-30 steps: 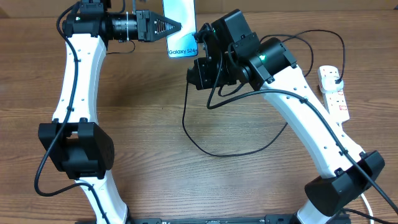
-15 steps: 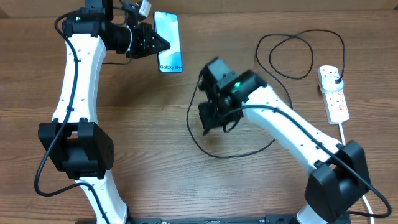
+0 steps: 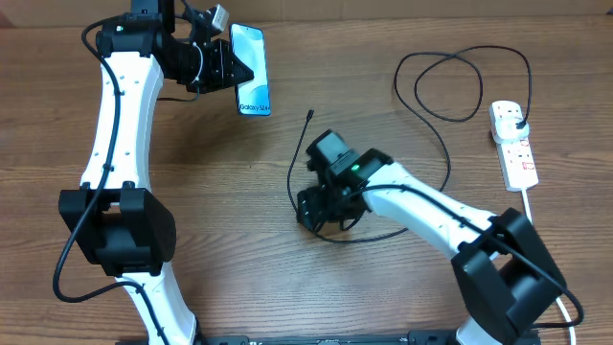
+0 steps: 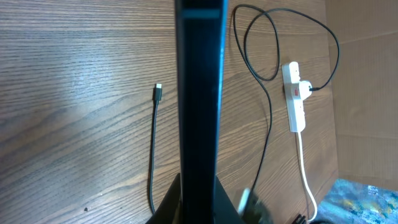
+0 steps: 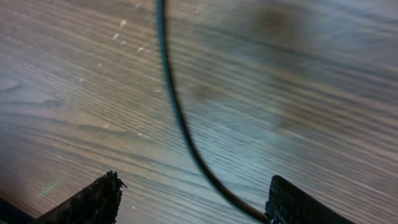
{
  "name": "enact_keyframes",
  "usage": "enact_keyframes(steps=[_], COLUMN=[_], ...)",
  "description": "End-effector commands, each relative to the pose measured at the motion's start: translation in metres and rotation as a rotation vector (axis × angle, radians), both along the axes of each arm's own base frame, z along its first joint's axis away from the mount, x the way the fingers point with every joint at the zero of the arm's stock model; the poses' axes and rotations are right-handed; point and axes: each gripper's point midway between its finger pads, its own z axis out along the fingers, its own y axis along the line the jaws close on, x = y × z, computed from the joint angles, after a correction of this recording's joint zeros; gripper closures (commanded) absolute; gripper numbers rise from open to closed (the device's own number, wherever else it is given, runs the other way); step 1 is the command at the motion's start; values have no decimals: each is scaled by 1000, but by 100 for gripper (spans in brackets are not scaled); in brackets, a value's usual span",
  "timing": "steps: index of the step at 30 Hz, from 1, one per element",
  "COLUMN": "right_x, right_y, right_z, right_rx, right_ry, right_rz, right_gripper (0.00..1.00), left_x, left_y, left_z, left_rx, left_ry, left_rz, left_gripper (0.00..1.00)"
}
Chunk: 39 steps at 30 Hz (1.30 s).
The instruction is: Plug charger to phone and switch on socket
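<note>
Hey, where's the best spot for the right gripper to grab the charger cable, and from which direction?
I'd grip the charger just behind its connector tip, coming straight down with the jaws across the cable. That end lies flat, straight and free on the table, and the right gripper is open above the cable.

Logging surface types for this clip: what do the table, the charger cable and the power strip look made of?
The table: wood or wood-look laminate with a matte finish; grain lines show. The charger: black rubbery or plastic sheath with a slight sheen, lying in loose loops. The socket: smooth white hard plastic, probably moulded.
</note>
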Motion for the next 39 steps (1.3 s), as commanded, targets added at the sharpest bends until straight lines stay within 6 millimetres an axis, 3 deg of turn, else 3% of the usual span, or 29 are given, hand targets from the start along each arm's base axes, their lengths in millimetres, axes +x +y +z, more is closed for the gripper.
enact_keyframes(steps=[1, 6, 11, 14, 18, 23, 29, 33, 39], right_x=[-13, -30, -22, -20, -20, -25, -31, -35, -60], right_y=[12, 14, 7, 4, 4, 1, -6, -18, -52], right_z=[-8, -34, -37, -41, -45, -45, -43, -43, -32], right_rx=[-19, -135, -180, -193, -199, -211, -247, -281, -411], right_ry=[7, 17, -8, -3, 2, 24, 58, 99, 211], right_rz=[26, 26, -54, -61, -59, -57, -79, -126, -200], right_gripper=[27, 27, 31, 41, 41, 63, 96, 96, 96], left_x=[0, -3, -4, -4, -4, -4, -3, -3, -3], left_y=[-3, -3, -3, -3, -3, -3, -3, -3, -3], left_z=[11, 10, 9, 9, 9, 9, 9, 9, 9], left_rx=[-14, -14, -14, -14, -13, -13, -11, -11, -11], left_ry=[-30, -13, -10, -9, -10, -8, -9, -9, -10], left_rz=[-12, -12, -12, -12, -12, -12, -11, -11, -11], left_gripper=[96, 96, 96, 96, 96, 96, 96, 96, 96])
